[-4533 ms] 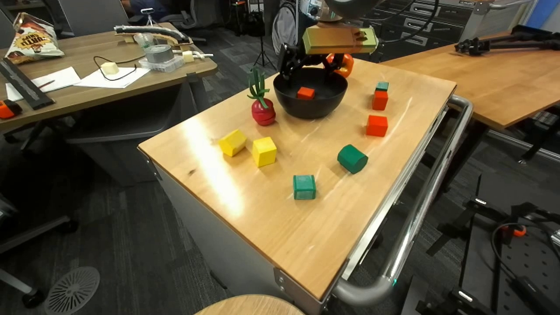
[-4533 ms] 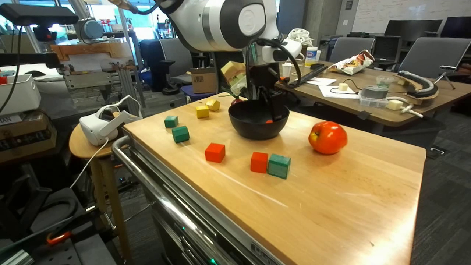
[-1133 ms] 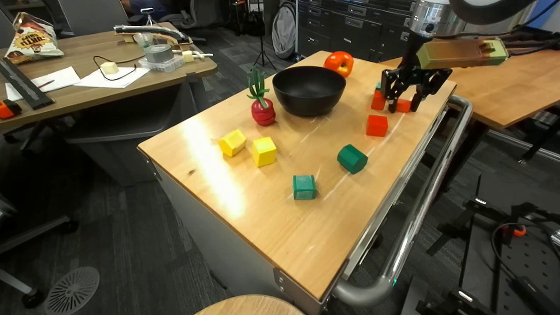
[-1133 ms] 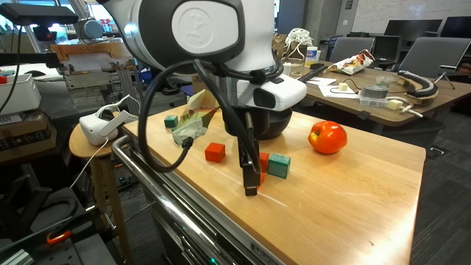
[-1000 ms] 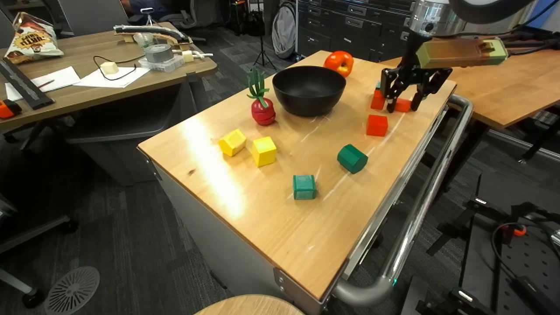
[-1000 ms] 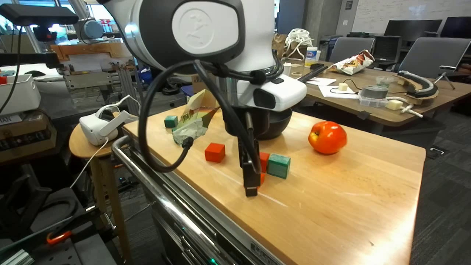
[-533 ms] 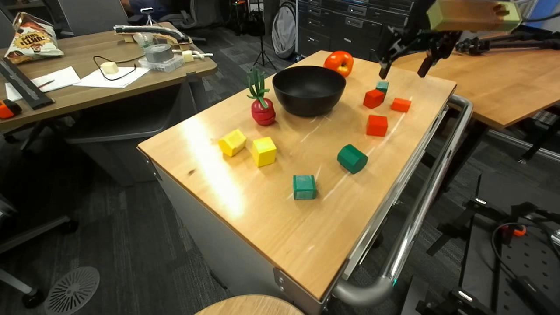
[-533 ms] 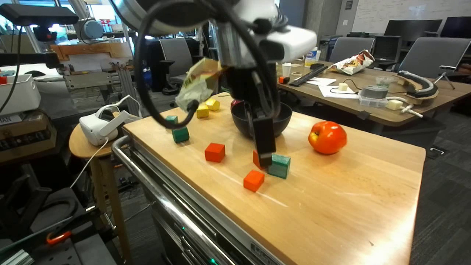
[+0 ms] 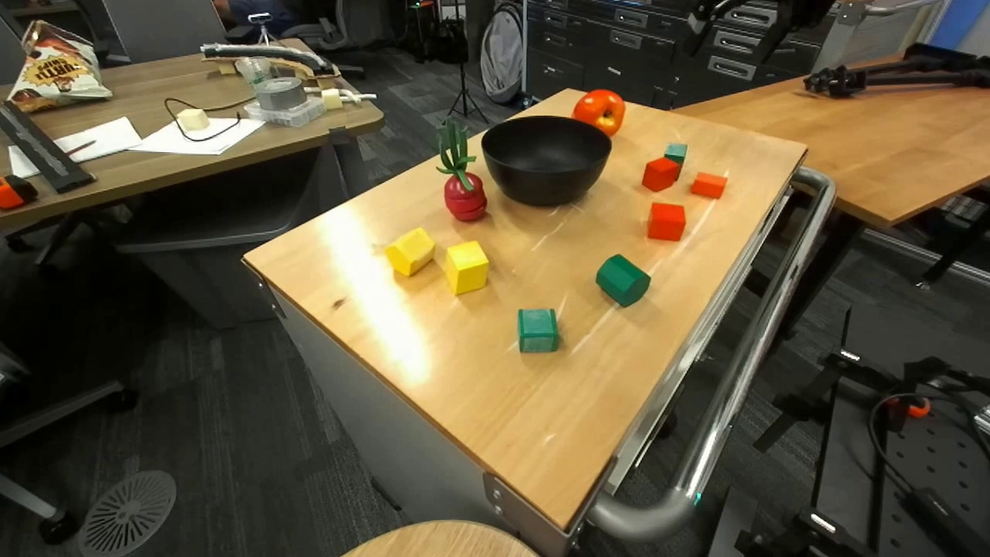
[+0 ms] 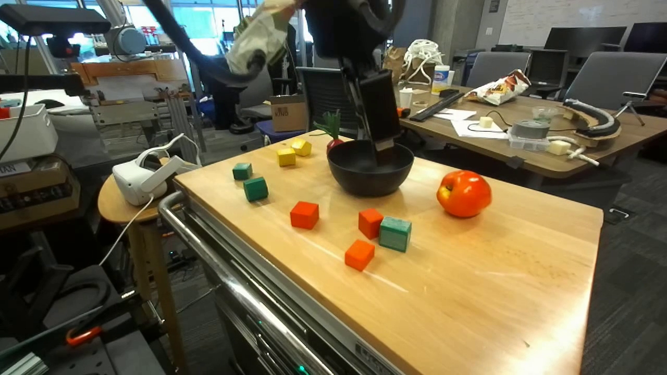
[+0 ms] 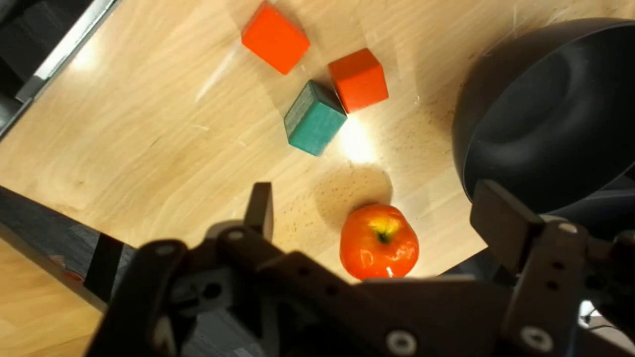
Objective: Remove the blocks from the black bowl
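The black bowl [image 9: 545,182] stands upright on the table, and no block shows inside it. It also shows in the wrist view [image 11: 545,134]. An orange-red block [image 9: 708,185] lies on the table near the handle-side edge. A red block [image 9: 660,175] sits against a green block [image 9: 675,152]; another red block [image 9: 666,223] is close by. Two more green blocks [image 9: 623,280] [image 9: 537,331] and two yellow blocks [image 9: 411,252] [image 9: 467,268] lie farther from the bowl. My gripper [image 11: 379,215] is open and empty, raised above the table; it also shows in both exterior views [image 9: 739,31] [image 10: 383,148].
An orange-red round fruit [image 9: 599,113] sits beside the bowl, and a red radish-like toy with green leaves [image 9: 465,198] on its other side. A metal handle rail [image 9: 727,410] runs along one table edge. A cluttered desk [image 9: 178,100] stands beyond.
The orange-red block was in the bowl and now lies on the table. My gripper let it go and rose high. The red block touching the green one got turned slightly.
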Available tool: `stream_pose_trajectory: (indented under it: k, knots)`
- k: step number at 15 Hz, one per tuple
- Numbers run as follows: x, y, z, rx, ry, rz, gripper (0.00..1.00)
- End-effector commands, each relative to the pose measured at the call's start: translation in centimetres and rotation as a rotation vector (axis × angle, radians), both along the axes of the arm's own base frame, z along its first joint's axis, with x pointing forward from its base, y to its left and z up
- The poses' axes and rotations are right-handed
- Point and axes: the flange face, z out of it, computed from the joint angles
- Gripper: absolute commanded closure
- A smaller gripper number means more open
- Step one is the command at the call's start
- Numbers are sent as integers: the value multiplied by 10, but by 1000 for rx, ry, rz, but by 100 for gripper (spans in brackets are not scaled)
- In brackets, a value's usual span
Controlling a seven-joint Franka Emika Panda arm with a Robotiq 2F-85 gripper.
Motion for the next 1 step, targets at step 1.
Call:
stream_pose_trajectory:
  k: [1]
  knots:
    - [1, -1, -3, 2, 8, 0, 0]
